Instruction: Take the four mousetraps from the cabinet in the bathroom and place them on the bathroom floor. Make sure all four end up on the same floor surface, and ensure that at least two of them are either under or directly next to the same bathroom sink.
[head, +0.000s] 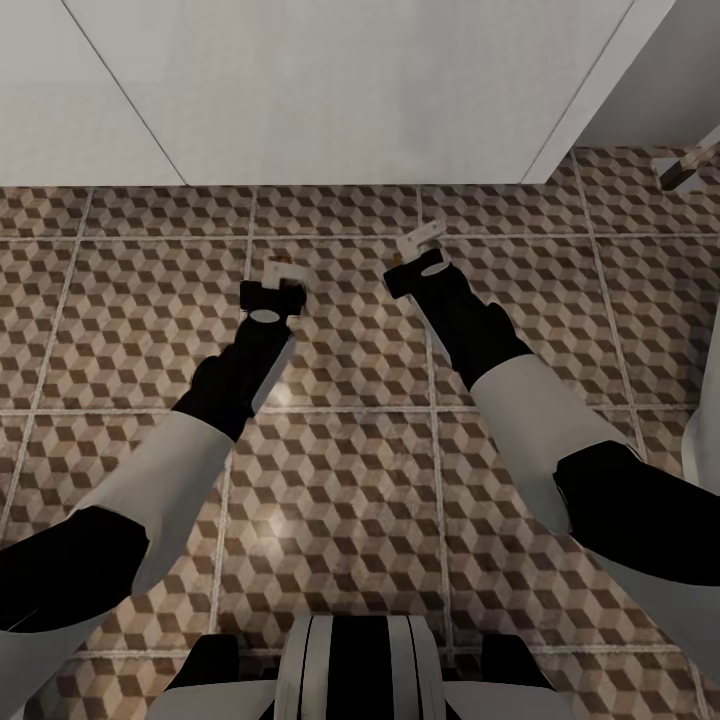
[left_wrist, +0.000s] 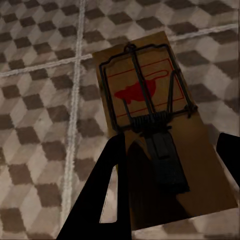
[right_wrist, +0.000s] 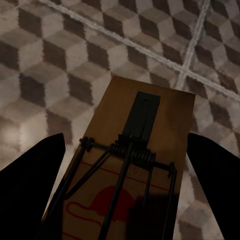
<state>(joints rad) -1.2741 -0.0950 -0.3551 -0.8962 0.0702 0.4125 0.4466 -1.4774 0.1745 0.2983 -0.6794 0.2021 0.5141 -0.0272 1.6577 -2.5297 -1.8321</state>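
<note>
Brown, beige and white cube-patterned bathroom floor tiles (head: 330, 500) spread beneath both arms, white panels beyond. The left pincer (head: 275, 290) held a tan wooden mousetrap with dark wire and a red spot (left_wrist: 150, 115) between its dark fingers (left_wrist: 107, 190). The right pincer (head: 418, 255) likewise gripped a second wooden mousetrap (right_wrist: 135, 170), both above the tiles.

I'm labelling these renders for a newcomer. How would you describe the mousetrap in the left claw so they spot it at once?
Start at the cube-patterned bathroom floor below the white wall, then follow the robot's left arm to the left claw. Between its dark fingers sits the mousetrap, a tan board whose red-printed end points away from the claw, unlike the right claw's trap.
</note>
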